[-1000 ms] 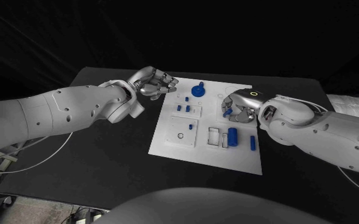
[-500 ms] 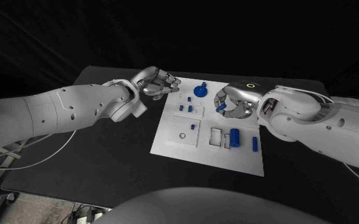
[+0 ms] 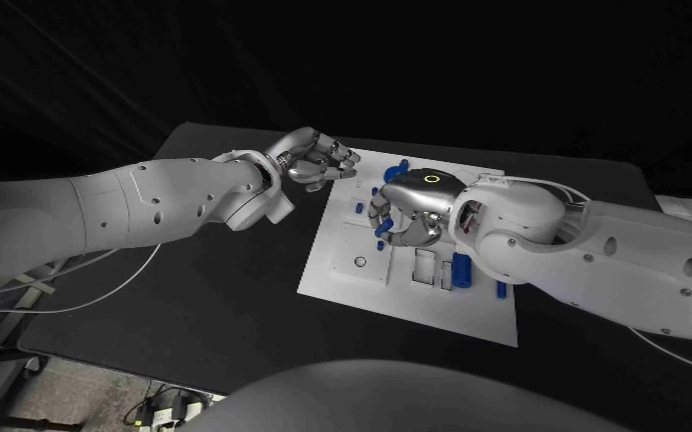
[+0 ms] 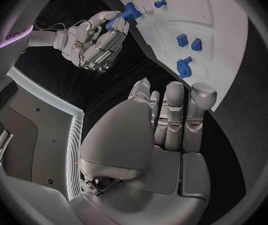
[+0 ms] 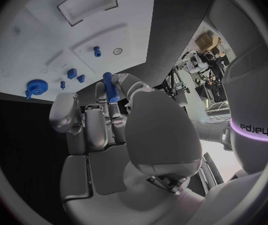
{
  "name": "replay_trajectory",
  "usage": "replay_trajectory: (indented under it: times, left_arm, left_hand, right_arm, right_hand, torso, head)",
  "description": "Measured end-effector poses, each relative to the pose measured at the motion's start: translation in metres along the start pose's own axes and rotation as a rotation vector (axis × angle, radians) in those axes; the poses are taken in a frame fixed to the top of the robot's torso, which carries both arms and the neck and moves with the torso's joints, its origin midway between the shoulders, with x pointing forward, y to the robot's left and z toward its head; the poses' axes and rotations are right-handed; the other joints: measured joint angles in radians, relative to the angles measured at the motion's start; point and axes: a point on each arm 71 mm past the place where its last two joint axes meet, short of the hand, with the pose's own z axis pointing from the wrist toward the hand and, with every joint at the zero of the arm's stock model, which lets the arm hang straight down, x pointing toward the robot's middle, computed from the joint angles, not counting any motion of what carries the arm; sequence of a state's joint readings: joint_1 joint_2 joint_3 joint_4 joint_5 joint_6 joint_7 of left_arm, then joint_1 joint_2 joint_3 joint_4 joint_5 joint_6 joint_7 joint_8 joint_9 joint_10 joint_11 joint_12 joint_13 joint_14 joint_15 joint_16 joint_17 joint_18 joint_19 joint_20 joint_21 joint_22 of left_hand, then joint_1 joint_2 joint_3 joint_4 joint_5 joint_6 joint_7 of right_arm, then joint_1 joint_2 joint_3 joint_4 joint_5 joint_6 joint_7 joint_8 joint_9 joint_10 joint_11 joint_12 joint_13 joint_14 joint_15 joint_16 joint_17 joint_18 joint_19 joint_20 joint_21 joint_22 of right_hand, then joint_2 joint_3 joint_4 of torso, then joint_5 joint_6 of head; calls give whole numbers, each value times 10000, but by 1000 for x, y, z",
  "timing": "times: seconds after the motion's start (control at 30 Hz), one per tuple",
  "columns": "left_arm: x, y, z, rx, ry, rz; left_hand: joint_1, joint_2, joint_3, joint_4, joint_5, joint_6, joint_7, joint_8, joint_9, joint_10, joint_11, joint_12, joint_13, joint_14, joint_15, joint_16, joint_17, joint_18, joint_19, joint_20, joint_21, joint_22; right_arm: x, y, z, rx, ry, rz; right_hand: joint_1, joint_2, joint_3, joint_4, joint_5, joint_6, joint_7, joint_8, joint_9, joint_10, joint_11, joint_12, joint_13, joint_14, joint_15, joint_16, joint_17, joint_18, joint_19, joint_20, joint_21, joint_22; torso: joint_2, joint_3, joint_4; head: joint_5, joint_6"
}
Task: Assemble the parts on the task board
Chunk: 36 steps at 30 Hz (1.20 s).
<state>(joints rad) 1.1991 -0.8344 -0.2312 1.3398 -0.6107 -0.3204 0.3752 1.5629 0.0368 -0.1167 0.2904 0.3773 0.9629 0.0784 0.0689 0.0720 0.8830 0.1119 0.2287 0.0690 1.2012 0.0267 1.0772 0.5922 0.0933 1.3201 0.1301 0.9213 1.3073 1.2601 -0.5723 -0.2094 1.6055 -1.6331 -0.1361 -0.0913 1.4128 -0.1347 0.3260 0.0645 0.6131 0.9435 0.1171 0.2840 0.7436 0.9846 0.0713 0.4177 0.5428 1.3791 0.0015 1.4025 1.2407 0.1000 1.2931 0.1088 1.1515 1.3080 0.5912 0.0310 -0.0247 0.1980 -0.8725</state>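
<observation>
Right hand (image 3: 408, 208) pinches a blue part (image 5: 109, 86) over the white task board (image 3: 375, 292) — black table (image 3: 216, 292).

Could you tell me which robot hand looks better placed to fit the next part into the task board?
The right robot hand, probably: it already holds a blue part and hangs over the task board. The left robot hand sits curled at the board's far corner, holding nothing.

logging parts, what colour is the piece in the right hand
Blue: a small peg pinched in the right hand, clearest in the right wrist view.
</observation>
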Motion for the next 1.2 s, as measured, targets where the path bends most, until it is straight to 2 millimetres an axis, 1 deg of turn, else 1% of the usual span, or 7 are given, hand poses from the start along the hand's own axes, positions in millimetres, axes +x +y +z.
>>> replay_trajectory:
  times: [0.1, 0.33, 0.5, 0.57, 0.9, 0.97, 1.2]
  left_arm:
    - [-2, 1, -2, -35, -39, 13]
    - [-7, 4, -7, -113, -122, 35]
    - [-8, 5, -9, -128, -136, 35]
    - [-8, 5, -9, -127, -133, 33]
    - [-8, 4, -10, -121, -125, 37]
    - [-8, 4, -10, -122, -122, 40]
    - [-7, 4, -9, -118, -98, 48]
  left_hand:
    - [0, 0, 0, 0, 0, 0, 0, 0, 0, 0, 0, 0, -7, 0, 0, 0, -28, 0, 0, 0, -39, 0]
    - [0, 0, 0, 0, 0, 37, 36, 0, 0, 0, 0, 0, -10, 0, 0, 0, -38, 0, 0, 0, -37, 0]
    - [0, 0, 0, 0, 0, 36, 36, 0, 0, 0, 0, 0, -9, 0, 0, 0, -39, 0, 0, 0, -37, 0]
    - [0, 0, 0, 0, 0, 36, 36, 0, 0, 0, 0, 0, -9, 0, 0, 0, -39, 0, 0, 0, -37, 0]
    - [0, 0, 0, 0, 0, 0, 73, 0, 0, 0, 0, 0, -8, 0, 0, 0, -38, 0, 0, -1, -37, 0]
    - [0, 0, 0, 0, 0, 0, 72, 0, 0, 0, 0, 0, -8, 0, 0, 0, -38, -1, 1, -1, -36, 0]
    - [0, 0, 0, 0, 50, 0, 72, 0, -9, 0, 0, 0, -8, 0, 0, 0, -38, -1, 0, 0, -36, 0]
  right_arm:
    - [7, 8, 7, -129, 71, -129]
    - [27, 20, 20, -336, 202, -542]
    - [37, 27, 26, -451, 278, -826]
    - [40, 28, 29, -473, 299, -980]
    - [48, 31, 34, -419, 382, -1559]
    - [49, 31, 34, -409, 411, -1598]
    - [51, 33, 33, -407, 578, -1627]
  right_hand:
    - [-1, -1, 52, -52, -1, 0, 0, -58, 2, 0, 0, -13, 1, 96, 14, 100, 120, 1, 40, 40, 155, -1]
    - [-26, -27, 94, -94, -15, 0, 0, -99, -8, -1, 2, -37, 23, 109, 0, 139, 183, 1, 94, 19, 200, -1]
    - [-51, -53, 95, -95, -17, 0, 0, -98, -9, -2, 2, -38, 25, 109, 0, 139, 184, 1, 94, 19, 199, -2]
    - [-51, -53, 95, -95, -17, -36, -37, -136, -21, -2, 3, -38, 25, 109, 0, 138, 175, 1, 94, 19, 199, -2]
    - [-54, -51, 124, -124, -34, -37, -37, -197, -44, -3, 4, -58, 25, 109, 0, 138, 175, 1, 93, 19, 199, -3]
    - [-81, -25, 124, -124, -38, -71, -72, -222, -44, -3, 4, -59, 25, 108, 0, 138, 165, 1, 93, 19, 199, -3]
    - [-106, -27, 123, -123, -94, -71, -72, -222, -54, -3, 5, -77, 22, 108, 0, 138, 135, 1, 93, 19, 199, -5]
  torso:
    - [0, 0, 4]
    - [-1, -5, 0]
    - [-3, -5, -6]
    - [-4, -6, -9]
    - [-2, -5, -15]
    - [-2, -5, -19]
    - [-2, -7, -20]
  head:
    - [80, 0]
    - [284, 0]
    - [388, 0]
    - [416, 0]
    - [519, 0]
    - [535, 0]
    - [552, 0]
